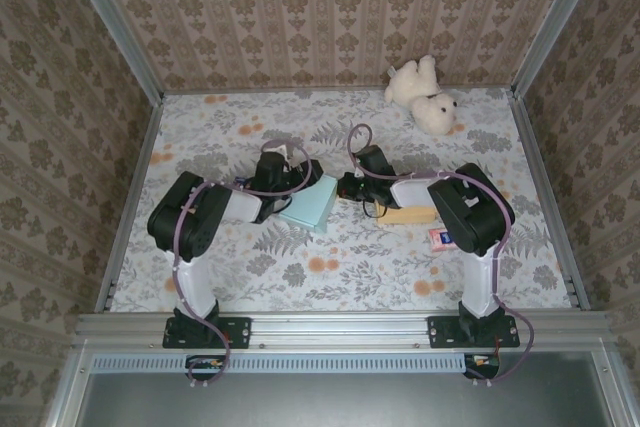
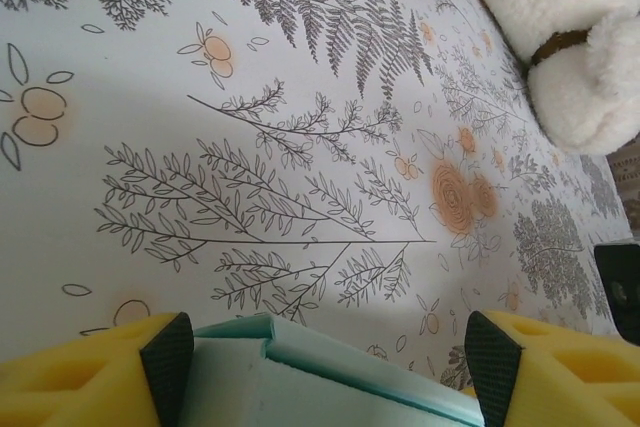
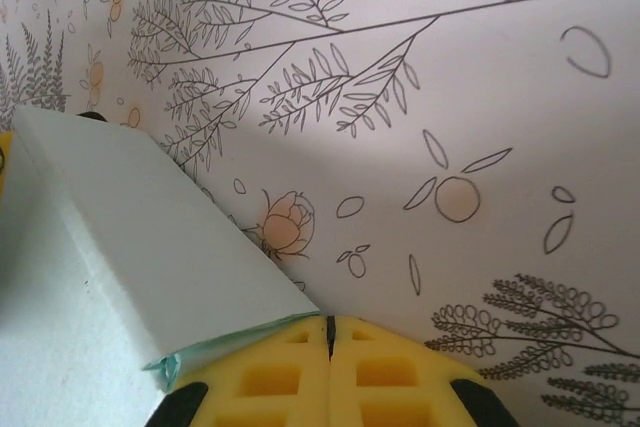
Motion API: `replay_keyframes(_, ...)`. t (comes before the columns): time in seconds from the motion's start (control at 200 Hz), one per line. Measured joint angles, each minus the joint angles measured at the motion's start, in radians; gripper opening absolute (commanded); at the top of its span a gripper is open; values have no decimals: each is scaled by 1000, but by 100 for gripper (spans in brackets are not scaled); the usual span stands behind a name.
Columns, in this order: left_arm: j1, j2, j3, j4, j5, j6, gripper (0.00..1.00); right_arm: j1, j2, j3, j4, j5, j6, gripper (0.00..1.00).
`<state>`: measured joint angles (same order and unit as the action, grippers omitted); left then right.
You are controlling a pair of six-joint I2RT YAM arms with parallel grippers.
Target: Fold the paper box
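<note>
Matt paper box (image 1: 312, 203), plush bear (image 1: 425, 94) (fluffy)

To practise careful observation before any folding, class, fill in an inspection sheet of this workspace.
Surface: floral tablecloth, flat.
Job's things: pale blue paper box at centre, between the grippers.
Clutter: white plush bear far right; tan block and pink item by right arm.
Grippers: left gripper open, astride box edge; right gripper shut, beside box flap.
Cables: purple cables looped along both arms.
Surroundings: patterned walls, metal frame.
</note>
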<state>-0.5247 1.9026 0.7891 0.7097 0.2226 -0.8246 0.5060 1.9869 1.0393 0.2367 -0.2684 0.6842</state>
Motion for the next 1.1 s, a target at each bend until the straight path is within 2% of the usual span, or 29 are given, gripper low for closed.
replay_keyframes(0.22,-42,-16,60,-167,-85,62,74,0,-2,0,0,18,1,0)
replay_keyframes(0.485,-56,-15,101,-257,-123,76,74,2,-5,1,0,30,2,0)
replay_keyframes(0.76,-51,-16,103,-264,-103,76,76,23,-39,-20,-31,107,-24,0)
replay_keyframes(1.1,-25,-35,104,-307,-23,76,78,39,-82,-82,-16,109,-29,0)
